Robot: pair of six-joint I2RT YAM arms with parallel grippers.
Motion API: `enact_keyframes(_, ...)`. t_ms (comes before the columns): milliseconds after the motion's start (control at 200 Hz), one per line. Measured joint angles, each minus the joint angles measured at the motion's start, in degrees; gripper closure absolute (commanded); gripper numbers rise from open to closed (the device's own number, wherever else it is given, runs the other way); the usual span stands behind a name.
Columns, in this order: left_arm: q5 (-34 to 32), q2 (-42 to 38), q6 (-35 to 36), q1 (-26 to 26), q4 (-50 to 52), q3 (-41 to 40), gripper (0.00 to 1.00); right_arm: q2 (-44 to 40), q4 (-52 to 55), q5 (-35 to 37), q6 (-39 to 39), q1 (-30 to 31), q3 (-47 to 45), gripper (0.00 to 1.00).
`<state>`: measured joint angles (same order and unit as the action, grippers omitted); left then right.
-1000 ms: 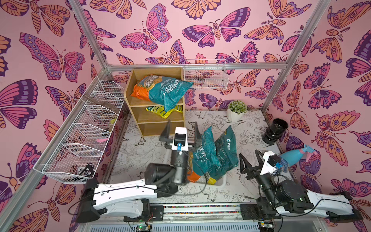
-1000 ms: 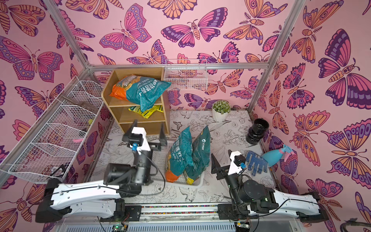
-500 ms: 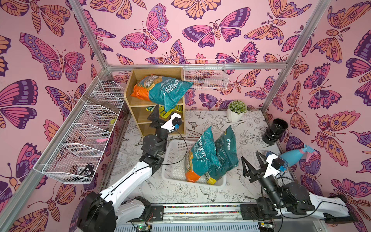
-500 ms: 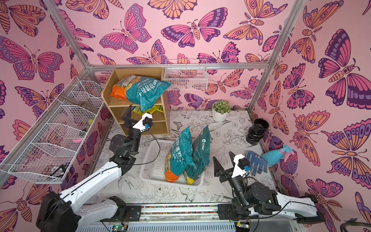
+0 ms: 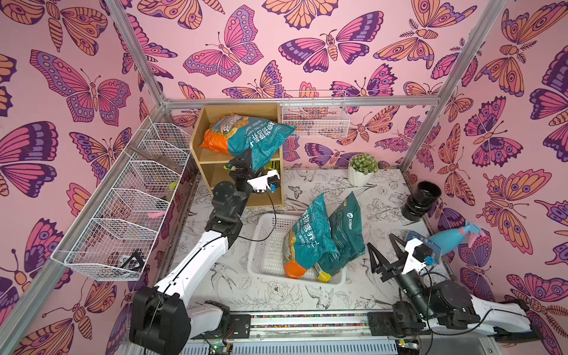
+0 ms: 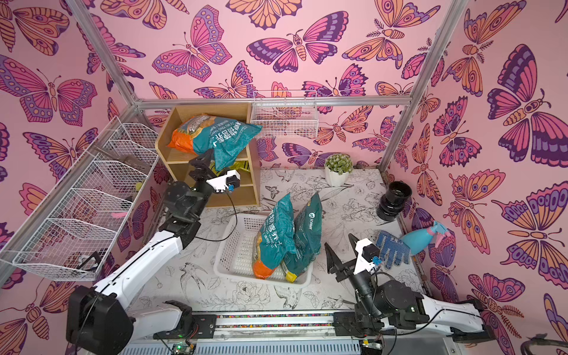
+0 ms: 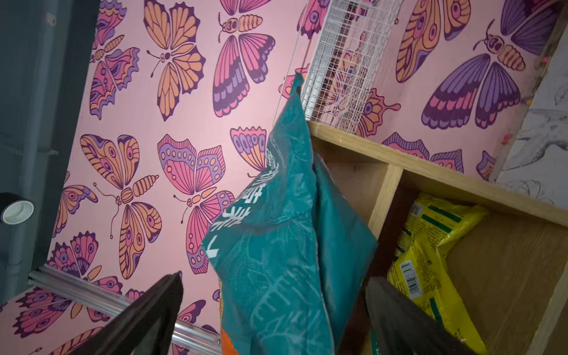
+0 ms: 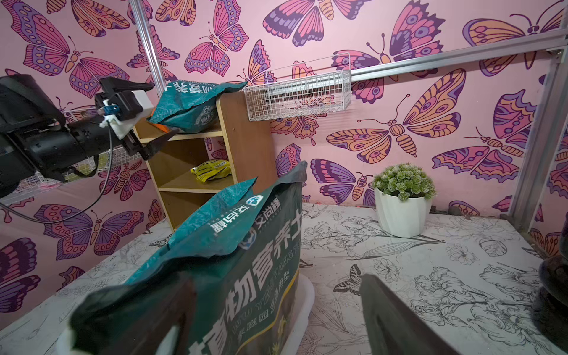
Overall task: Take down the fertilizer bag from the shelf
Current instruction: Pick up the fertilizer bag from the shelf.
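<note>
Left end effector wide open, straddling the fertilizer bag's overhang at the shelf's top front edge; poised to pinch. Right end effector open, idle.

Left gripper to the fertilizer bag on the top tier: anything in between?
Nothing visible. The left gripper is open at the front of the shelf. In the left wrist view, the overhanging teal end of the fertilizer bag lies straight ahead between its fingers. The yellow packet sits one tier lower.
</note>
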<state>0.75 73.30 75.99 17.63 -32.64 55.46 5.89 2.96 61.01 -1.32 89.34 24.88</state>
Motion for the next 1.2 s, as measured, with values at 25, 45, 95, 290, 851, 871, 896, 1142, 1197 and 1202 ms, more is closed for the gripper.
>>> enact_keyframes(25,0.24,0.83,0.68,-0.15,0.72,0.37,0.0,0.0,0.0,-0.02,-0.04,0.0,0.0,0.13)
enact_keyframes(45,0.46,1.53,1.29,-0.33,1.22,0.57,0.0,-0.02,0.0,-0.02,-0.17,0.0,0.0,0.13)
enact_keyframes(95,1.2,3.02,2.49,-0.72,1.73,0.98,0.0,-0.02,-0.04,-0.07,-0.24,0.0,0.0,0.13)
enact_keyframes(290,2.38,7.56,4.85,-1.22,2.01,5.88,0.48,0.04,-0.7,-0.35,-0.52,0.0,-0.24,0.13)
enact_keyframes(851,-7.56,2.82,-9.6,1.79,-3.91,7.48,0.98,1.81,-2.08,-0.7,-1.73,0.0,-0.44,0.14)
enact_keyframes(871,-9.42,2.54,-10.93,2.56,-4.17,8.31,0.98,1.92,-2.1,-0.72,-1.73,0.0,-0.44,0.14)
enact_keyframes(896,-11.96,2.25,-12.35,3.63,-4.04,9.57,0.98,2.05,-2.14,-0.72,-1.73,0.0,-0.42,0.14)
enact_keyframes(1142,-34.91,-4.7,-19.58,15.58,5.35,24.98,0.98,2.62,-2.6,-1.11,-1.73,0.0,-0.44,0.14)
enact_keyframes(1197,-39.36,-5.84,-19.45,18.67,6.29,27.74,0.98,2.91,-2.6,-1.14,-1.73,0.0,-0.42,0.14)
enact_keyframes(1202,-39.69,-5.88,-19.43,18.84,6.36,27.91,0.98,2.93,-2.58,-1.14,-1.73,0.0,-0.42,0.14)
